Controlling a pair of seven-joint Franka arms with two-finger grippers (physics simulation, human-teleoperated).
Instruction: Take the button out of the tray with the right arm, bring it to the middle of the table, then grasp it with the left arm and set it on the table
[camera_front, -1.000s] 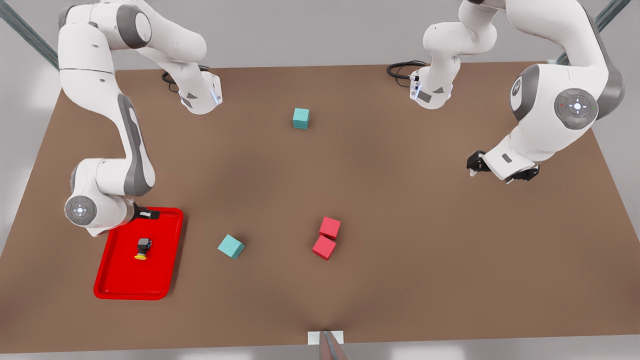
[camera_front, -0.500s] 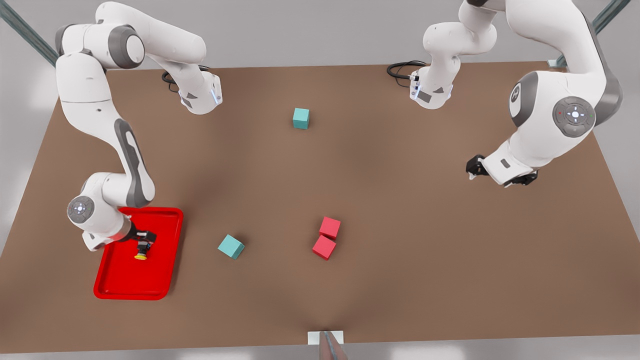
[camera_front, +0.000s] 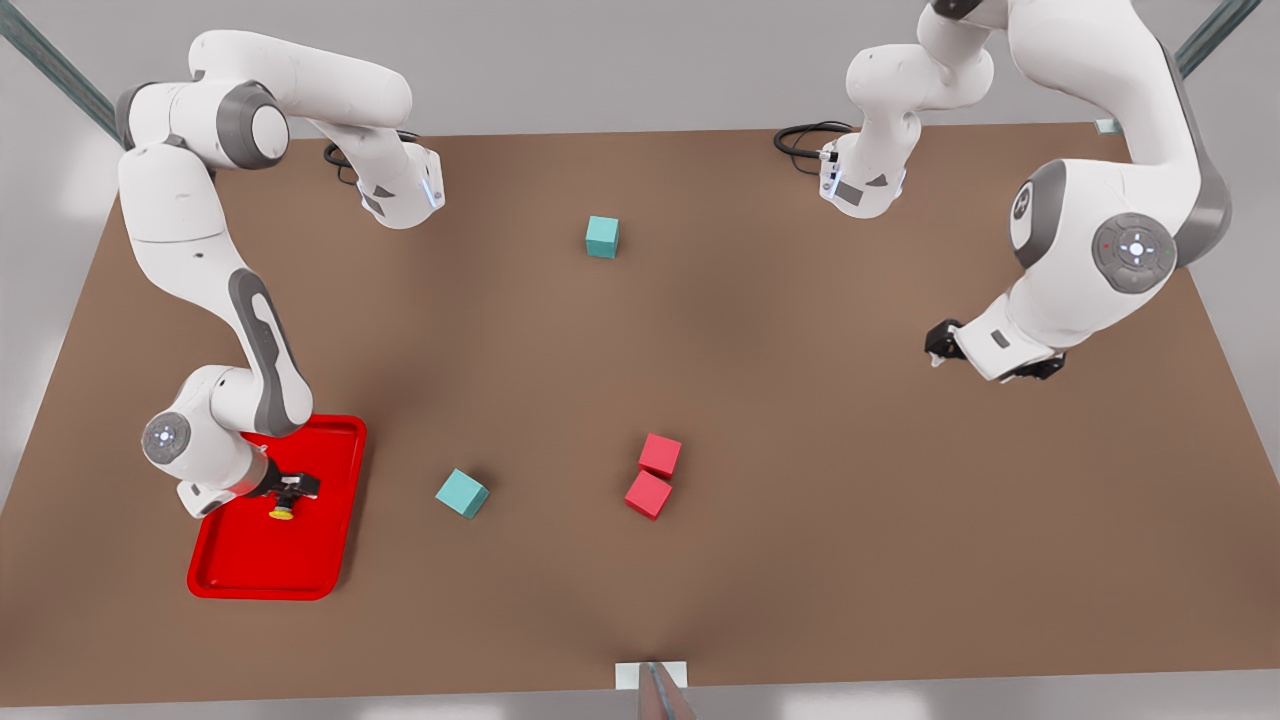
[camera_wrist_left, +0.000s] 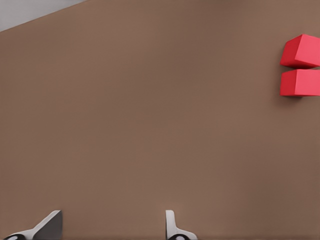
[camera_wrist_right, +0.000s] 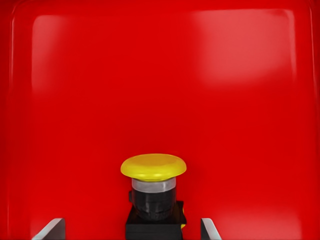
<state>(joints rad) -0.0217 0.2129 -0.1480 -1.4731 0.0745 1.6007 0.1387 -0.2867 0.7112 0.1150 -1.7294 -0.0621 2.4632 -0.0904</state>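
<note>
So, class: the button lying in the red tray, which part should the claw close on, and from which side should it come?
Grip the button by its dark boxy body: the flat sides suit two fingers, while the round yellow cap would likely slip. It lies on its side in the tray, cap pointing away from the right claw, whose open fingers already sit either side of the body. The left claw waits.

The brown table (camera_front: 800, 560) bears the red tray (camera_front: 262, 585), teal cubes (camera_front: 462, 493) and red cubes (camera_front: 659, 455).

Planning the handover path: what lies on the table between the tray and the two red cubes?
In the front view, one teal cube sits between the tray and the two red cubes.
</note>
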